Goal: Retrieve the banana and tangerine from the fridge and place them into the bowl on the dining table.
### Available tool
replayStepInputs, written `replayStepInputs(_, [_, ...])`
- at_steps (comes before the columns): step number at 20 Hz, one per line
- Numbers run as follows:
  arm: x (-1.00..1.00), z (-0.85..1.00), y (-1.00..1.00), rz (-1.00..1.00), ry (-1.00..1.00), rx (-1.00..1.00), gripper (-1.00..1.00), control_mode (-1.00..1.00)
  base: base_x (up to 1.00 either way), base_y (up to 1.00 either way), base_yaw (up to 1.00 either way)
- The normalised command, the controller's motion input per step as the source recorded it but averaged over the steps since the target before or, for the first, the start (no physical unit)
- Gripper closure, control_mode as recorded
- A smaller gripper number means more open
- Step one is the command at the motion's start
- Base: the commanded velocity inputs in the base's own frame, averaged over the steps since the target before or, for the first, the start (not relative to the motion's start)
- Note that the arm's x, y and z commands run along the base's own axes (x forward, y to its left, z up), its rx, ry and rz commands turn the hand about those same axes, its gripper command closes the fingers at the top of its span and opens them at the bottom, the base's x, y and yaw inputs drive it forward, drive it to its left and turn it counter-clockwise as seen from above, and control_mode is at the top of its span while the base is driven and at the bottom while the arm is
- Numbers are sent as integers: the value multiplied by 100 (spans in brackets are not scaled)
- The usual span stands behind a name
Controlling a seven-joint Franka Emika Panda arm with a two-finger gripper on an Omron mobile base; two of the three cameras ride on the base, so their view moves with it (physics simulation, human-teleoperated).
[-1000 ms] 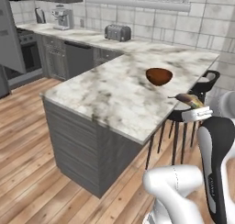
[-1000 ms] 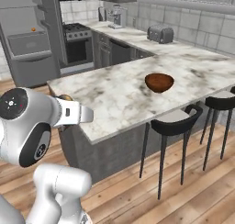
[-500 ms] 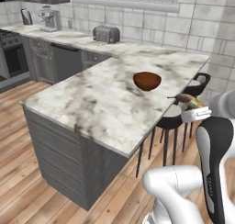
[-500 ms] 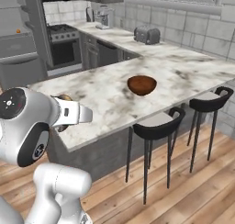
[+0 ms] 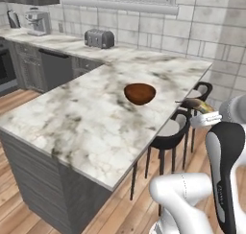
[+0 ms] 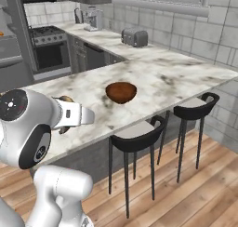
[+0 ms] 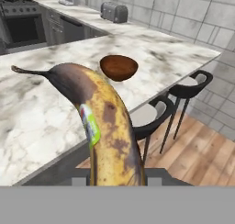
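Observation:
My gripper (image 7: 117,175) is shut on the banana (image 7: 108,126), a yellow fruit with brown patches and a small sticker, whose dark stem points up and left. In the left base view the banana (image 5: 194,104) hangs off the right side of the dining table (image 5: 81,118), beside the stools. The reddish-brown bowl (image 5: 140,93) stands on the marble top, ahead of the banana and apart from it; it is also the bowl (image 7: 119,67) and the bowl (image 6: 121,92). At the far left edge is the grey fridge (image 6: 10,63), where a tiny orange spot, the tangerine (image 6: 1,34), shows.
Two black stools (image 6: 139,134) (image 6: 195,107) stand along the table's near side over the wood floor. A toaster (image 5: 99,38) and a coffee machine (image 5: 38,22) sit on the wall counter. The dark oven range (image 6: 49,51) is at the back left.
The whole picture has shifted as the base drove: the table and bowl now look nearer and more central. The banana stays in the gripper as before.

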Motion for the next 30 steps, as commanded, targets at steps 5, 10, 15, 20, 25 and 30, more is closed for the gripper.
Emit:
replayStepInputs(5, [0,0,0,0,0,0,100,100,48,-23,-2])
replayStepInputs(10, [0,0,0,0,0,0,100,100,54,-11,0])
replayStepInputs(15, [0,0,0,0,0,0,100,100,55,-4,0])
replayStepInputs(20, [0,0,0,0,0,0,100,100,49,0,0])
replayStepInputs(25, [20,0,0,0,10,0,100,-100,14,0,0])
replayStepInputs(30, [54,0,0,0,16,0,100,-100,0,0,0])
